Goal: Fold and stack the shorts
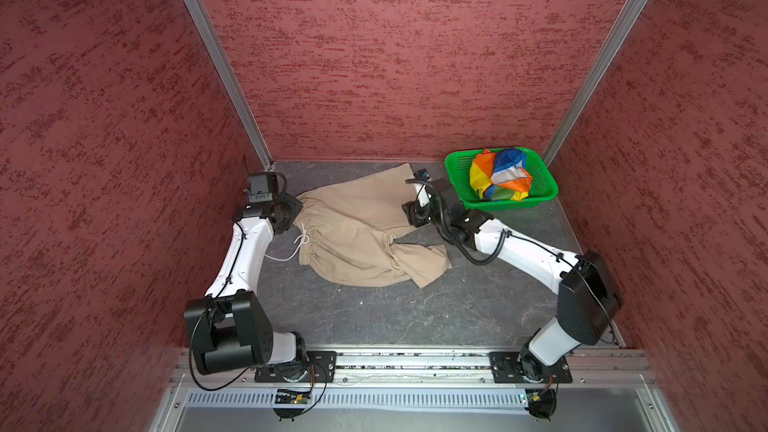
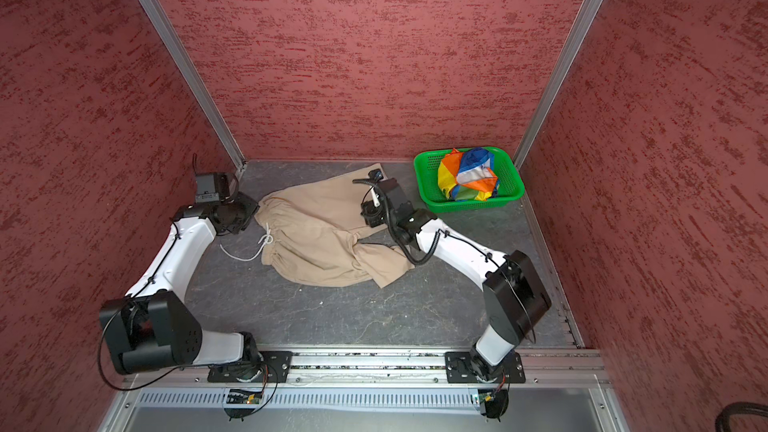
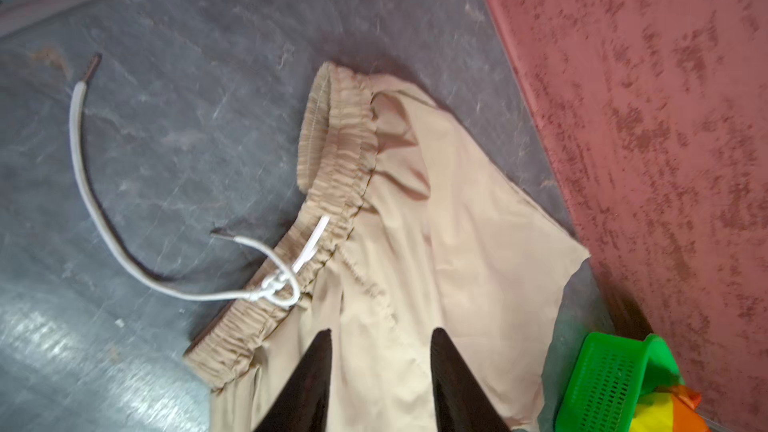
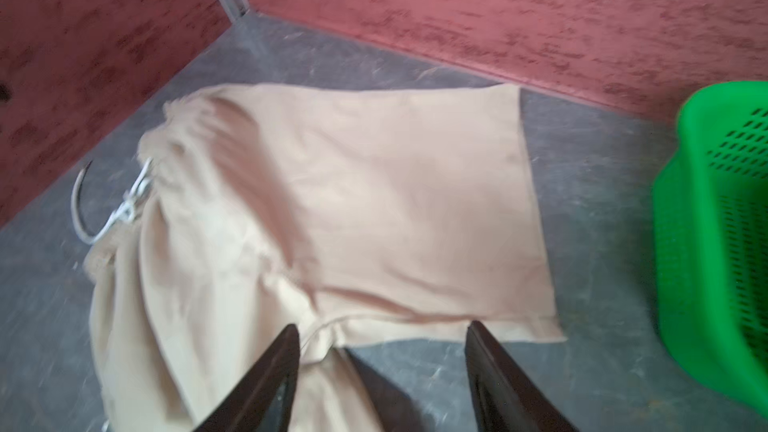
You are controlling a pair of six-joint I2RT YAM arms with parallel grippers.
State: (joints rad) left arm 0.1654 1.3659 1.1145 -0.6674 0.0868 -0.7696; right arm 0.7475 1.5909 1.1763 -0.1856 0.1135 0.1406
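Hovering over beige shorts [image 1: 353, 234] — L gripper [image 3: 381, 332], R gripper [image 4: 383, 326], jaws apart, prob. clear.

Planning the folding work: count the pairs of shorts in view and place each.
2. The beige shorts lie spread on the table; the rainbow-striped shorts sit bunched in the green basket. Another pair could be hidden under them there.

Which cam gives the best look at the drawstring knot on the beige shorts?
Left wrist view: the drawstring knot is large, sharp and unobstructed. In both top views it is visible but small. The right wrist view shows it small and blurred at the waist end of the beige shorts.
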